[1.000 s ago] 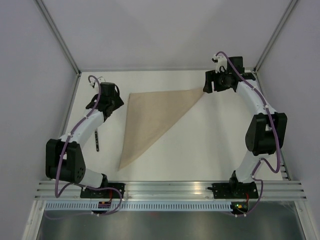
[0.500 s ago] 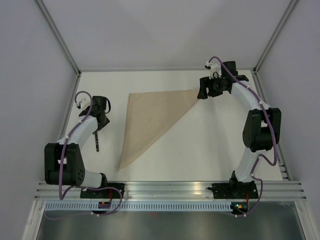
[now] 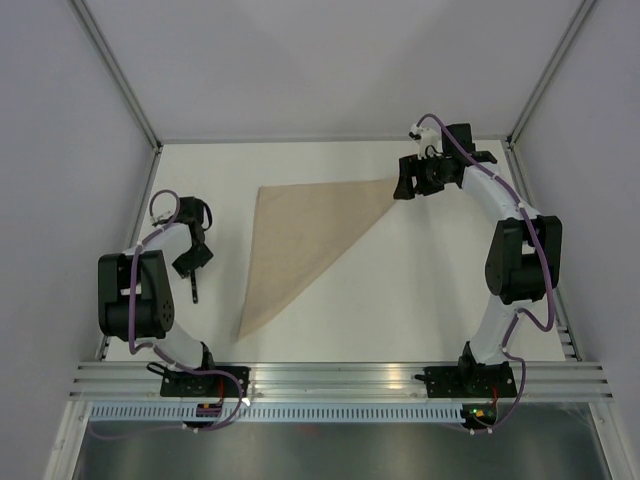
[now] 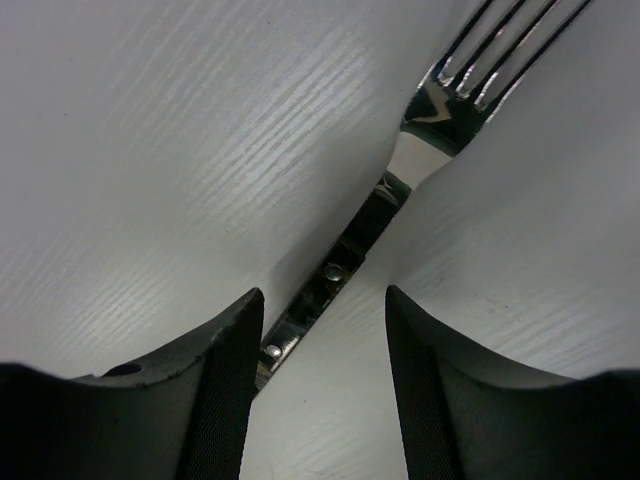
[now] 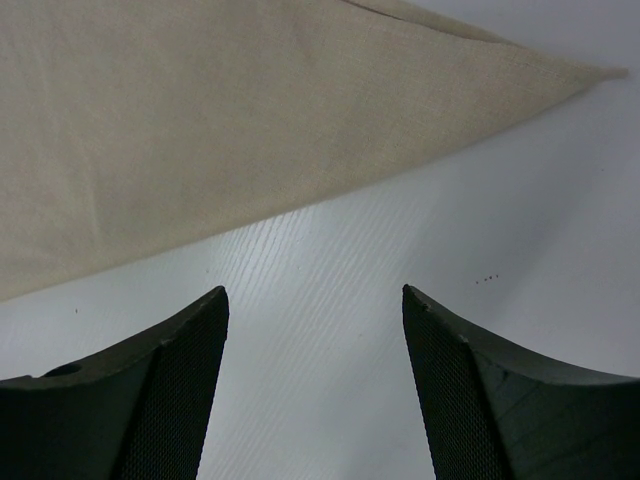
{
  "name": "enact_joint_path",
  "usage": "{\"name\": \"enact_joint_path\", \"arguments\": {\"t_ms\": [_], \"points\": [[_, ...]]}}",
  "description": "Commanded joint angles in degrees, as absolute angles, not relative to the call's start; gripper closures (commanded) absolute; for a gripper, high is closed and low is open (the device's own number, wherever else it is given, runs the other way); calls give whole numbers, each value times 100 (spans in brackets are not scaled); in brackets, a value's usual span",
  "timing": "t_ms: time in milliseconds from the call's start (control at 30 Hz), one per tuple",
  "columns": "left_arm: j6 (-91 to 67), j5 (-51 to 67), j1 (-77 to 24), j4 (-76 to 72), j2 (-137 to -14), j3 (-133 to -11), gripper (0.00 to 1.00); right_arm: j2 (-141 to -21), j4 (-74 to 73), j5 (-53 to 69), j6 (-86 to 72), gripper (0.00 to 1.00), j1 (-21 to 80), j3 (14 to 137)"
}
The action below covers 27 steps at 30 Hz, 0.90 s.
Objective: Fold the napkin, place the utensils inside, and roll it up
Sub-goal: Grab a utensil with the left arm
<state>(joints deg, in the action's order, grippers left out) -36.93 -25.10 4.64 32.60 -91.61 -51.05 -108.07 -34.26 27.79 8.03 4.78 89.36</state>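
Note:
The tan napkin [image 3: 300,235] lies flat on the white table, folded into a triangle, with one long tip pointing to the near left. A fork [image 3: 193,288] with a dark handle lies left of it. My left gripper [image 3: 190,262] hovers open just over the fork's far end. In the left wrist view the riveted handle [image 4: 340,270] runs between the open fingers, close to the left one, and the silvery tines [image 4: 500,50] point up and right. My right gripper [image 3: 403,186] is open at the napkin's far right corner [image 5: 590,74], over bare table beside the cloth [image 5: 220,120].
White panel walls close the table [image 3: 430,280] in on the left, back and right. An aluminium rail [image 3: 340,378] with both arm bases runs along the near edge. The right arm's elbow [image 3: 522,255] stands over the table's right side.
My left gripper pulled away from the napkin's far left corner, moving left and nearer until it stood over the fork. My right gripper shifted slightly at the napkin's right corner. The napkin has not moved.

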Motion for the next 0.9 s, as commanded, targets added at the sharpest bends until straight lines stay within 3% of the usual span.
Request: {"name": "enact_joint_path", "arguments": {"t_ms": [0,433,867], "points": [[-3393,-2241,483,3138,-9386,-5282,43,-10679,-3305,2900,888,24,510,8886],[-3235,-2224,527,3041,-9378,-5150,51,-10424,-3296,2927,914,24,510,8666],[-3182,-2101,527,2848,-9554,-5186,70,-10389,-3296,2839,949,25,501,8613]]}}
